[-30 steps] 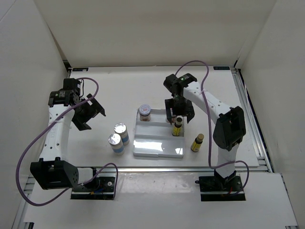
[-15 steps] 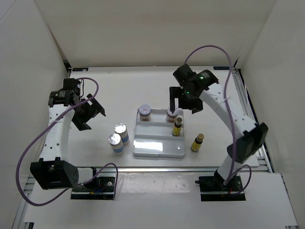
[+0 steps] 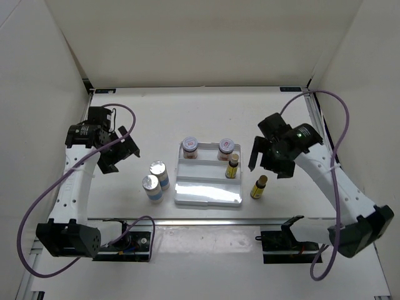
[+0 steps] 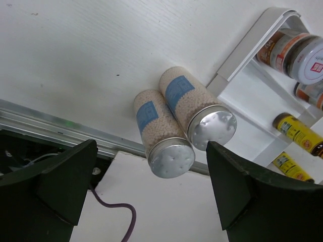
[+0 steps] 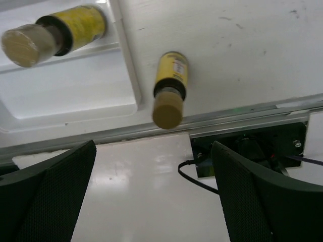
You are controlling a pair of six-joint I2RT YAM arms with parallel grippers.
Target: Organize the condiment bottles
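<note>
Two brownish jars (image 3: 190, 146) (image 3: 226, 147) with white lids stand in the back row of the white tray (image 3: 206, 195). One yellow bottle (image 3: 232, 167) stands in the tray's middle row, and another (image 3: 259, 187) on the table right of the tray. Two silver-topped cylinders (image 3: 159, 172) (image 3: 150, 186) stand together left of the tray. My left gripper (image 3: 120, 153) hovers open up and left of them, and in the left wrist view the cylinders (image 4: 164, 133) (image 4: 197, 103) lie ahead of its open gripper (image 4: 151, 151). My right gripper (image 3: 267, 161) hangs open just above the loose yellow bottle (image 5: 170, 85).
The tray's front row holds nothing. Metal rails (image 3: 325, 150) run along the table's right and near edges. White walls enclose the back and sides. The arm bases and purple cables (image 3: 37, 200) sit at the near edge.
My right gripper has let go of the right-hand jar in the tray's back row and swung right and nearer, to above the loose yellow bottle. The left arm shifted slightly.
</note>
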